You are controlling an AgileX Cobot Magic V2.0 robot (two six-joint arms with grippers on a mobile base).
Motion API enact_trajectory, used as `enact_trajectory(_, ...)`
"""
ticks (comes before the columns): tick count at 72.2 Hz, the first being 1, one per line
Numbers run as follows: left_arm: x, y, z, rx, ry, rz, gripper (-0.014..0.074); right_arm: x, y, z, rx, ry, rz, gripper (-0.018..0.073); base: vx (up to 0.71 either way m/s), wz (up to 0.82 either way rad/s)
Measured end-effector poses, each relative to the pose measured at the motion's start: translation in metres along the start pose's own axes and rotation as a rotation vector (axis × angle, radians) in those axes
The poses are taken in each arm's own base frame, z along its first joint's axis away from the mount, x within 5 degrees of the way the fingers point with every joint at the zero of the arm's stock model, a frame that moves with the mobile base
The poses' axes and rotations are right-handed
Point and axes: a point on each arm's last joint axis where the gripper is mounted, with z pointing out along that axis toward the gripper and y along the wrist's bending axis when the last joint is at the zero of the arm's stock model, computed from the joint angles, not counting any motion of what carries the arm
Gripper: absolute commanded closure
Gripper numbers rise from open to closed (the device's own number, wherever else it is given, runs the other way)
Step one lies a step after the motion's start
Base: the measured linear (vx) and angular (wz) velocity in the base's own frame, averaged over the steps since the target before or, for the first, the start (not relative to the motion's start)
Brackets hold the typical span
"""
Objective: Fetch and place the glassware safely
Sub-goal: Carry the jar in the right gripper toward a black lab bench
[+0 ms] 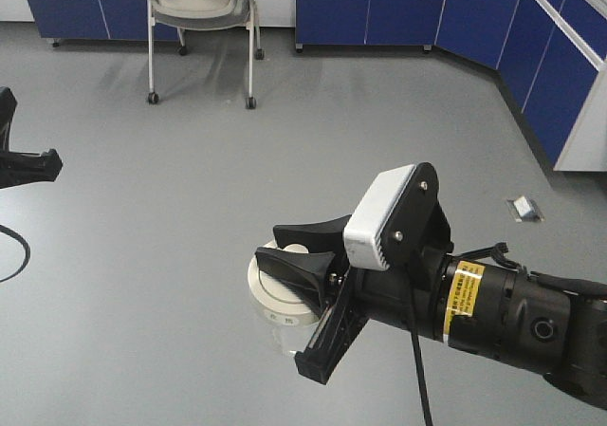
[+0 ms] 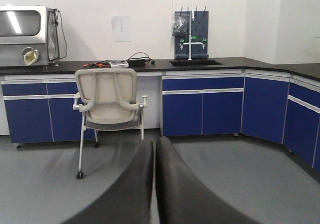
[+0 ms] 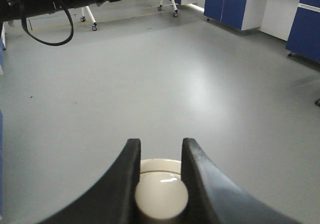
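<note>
Lower centre of the front view, your right claw is clamped on the knob of the glass jar, one finger on each side. The jar hangs straight beneath the claw, upright, its lid level, over the grey floor; whether its base touches the floor, you can't tell from these views. Your right arm reaches in nearly level from the lower right. Your left claw, fingers pressed together and empty, sits well apart at the left edge.

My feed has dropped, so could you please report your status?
Right gripper shut on jar, by lid knob. Left gripper shut, empty. Chair ahead, well off.
</note>
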Motion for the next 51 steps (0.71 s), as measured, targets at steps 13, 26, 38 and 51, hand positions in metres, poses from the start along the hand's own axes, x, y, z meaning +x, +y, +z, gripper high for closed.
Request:
enact_trajectory(13,0.0,0.0,0.0,0.0,0.0,0.0,0.0595,0.0,0.0,0.0,0.0,0.0,0.0,0.0563,0.63,0.01)
enact_trajectory(26,0.0,0.0,0.0,0.0,0.0,0.0,0.0595,0.0,0.0,0.0,0.0,0.0,0.0,0.0563,0.64,0.02)
enact_trajectory(38,0.0,0.0,0.0,0.0,0.0,0.0,0.0595,0.0,0.0,0.0,0.0,0.0,0.0,0.0563,0.63,0.01)
enact_trajectory(51,0.0,0.0,0.0,0.0,0.0,0.0,0.0595,0.0,0.0,0.0,0.0,0.0,0.0,0.0563,0.64,-0.03)
